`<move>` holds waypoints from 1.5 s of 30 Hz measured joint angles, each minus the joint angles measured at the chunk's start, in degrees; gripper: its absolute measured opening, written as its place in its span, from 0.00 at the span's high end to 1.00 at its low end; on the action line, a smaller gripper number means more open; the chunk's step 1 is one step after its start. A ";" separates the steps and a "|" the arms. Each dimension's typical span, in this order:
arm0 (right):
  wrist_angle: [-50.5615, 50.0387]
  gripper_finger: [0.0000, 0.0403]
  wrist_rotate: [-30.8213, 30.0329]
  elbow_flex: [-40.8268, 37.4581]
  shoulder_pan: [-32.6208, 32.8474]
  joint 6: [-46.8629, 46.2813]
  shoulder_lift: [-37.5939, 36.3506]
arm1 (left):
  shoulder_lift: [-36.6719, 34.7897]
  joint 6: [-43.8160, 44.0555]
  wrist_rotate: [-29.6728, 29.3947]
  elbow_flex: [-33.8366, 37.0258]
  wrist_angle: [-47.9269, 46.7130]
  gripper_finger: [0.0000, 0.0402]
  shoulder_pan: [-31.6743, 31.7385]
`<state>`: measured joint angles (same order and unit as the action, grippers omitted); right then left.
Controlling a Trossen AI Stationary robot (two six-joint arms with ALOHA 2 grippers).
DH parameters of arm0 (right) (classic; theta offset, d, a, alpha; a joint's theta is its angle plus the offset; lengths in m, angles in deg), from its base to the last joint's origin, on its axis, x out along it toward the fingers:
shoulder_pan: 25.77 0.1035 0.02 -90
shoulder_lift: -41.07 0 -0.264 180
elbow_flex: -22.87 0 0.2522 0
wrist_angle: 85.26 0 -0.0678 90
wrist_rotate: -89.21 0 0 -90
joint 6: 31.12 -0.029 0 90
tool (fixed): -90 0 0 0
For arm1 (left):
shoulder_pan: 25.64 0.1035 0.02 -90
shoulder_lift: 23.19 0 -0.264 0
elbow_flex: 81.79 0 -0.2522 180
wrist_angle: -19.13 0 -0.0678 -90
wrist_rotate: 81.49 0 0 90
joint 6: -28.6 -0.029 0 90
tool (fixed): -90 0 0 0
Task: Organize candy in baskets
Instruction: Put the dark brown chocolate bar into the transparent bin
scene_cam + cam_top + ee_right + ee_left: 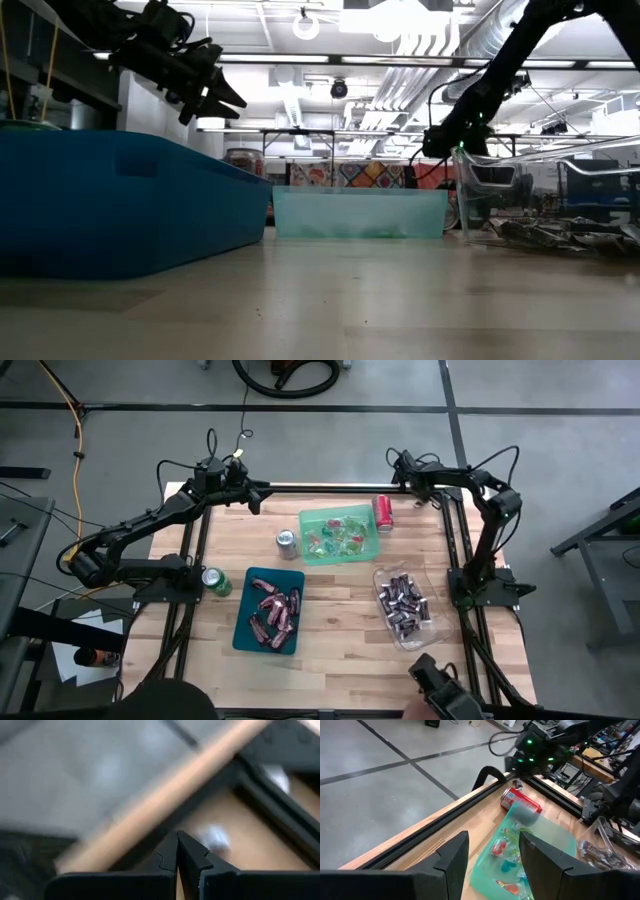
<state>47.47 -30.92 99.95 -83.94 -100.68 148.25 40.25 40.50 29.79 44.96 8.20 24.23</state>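
Note:
Three baskets sit on the wooden table. The light green basket [340,533] holds green and red wrapped pieces [502,849]. Pinkish-red bars [275,610] lie in the dark teal basket [268,610]. Dark mini bars [403,603] fill the clear basket [408,607]. My left gripper [258,494] hovers open above the table's far edge, left of the green basket [535,850]. My right gripper [395,460] is shut and empty, low over the far edge near the red can.
A red can [383,512] lies beside the green basket's far right corner. A silver can [286,541] stands left of that basket, and a green can [216,581] stands left of the teal one. Black frame rails [320,488] border the table.

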 joint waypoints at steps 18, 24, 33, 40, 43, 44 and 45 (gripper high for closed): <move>-9.07 0.97 5.49 1.28 -1.24 2.10 -3.68 | 0.00 -0.02 -0.42 0.00 -0.02 0.59 0.00; -7.31 0.80 6.85 1.28 -1.36 2.43 -3.63 | 0.00 0.00 -0.42 0.00 -0.02 0.59 0.00; -7.88 0.59 9.02 1.38 -1.38 -1.03 0.98 | 0.00 -0.04 -0.45 0.00 -0.04 0.59 -0.01; -10.52 0.74 7.39 1.91 -0.47 -0.64 0.79 | 0.00 1.05 -0.45 0.00 -0.01 0.59 -0.01; -13.67 0.94 6.40 2.61 0.27 2.89 -1.45 | -0.21 4.07 -0.37 0.00 0.58 0.59 0.00; -14.36 0.96 6.09 2.79 0.61 4.37 -2.68 | -0.44 4.83 0.08 0.00 1.08 0.59 0.00; -15.03 0.95 5.88 3.19 0.89 5.54 -4.03 | -0.72 5.69 0.43 -0.01 1.89 0.59 0.00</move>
<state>32.44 -25.04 103.14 -83.05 -95.14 144.22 39.53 46.19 30.21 44.95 10.09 24.23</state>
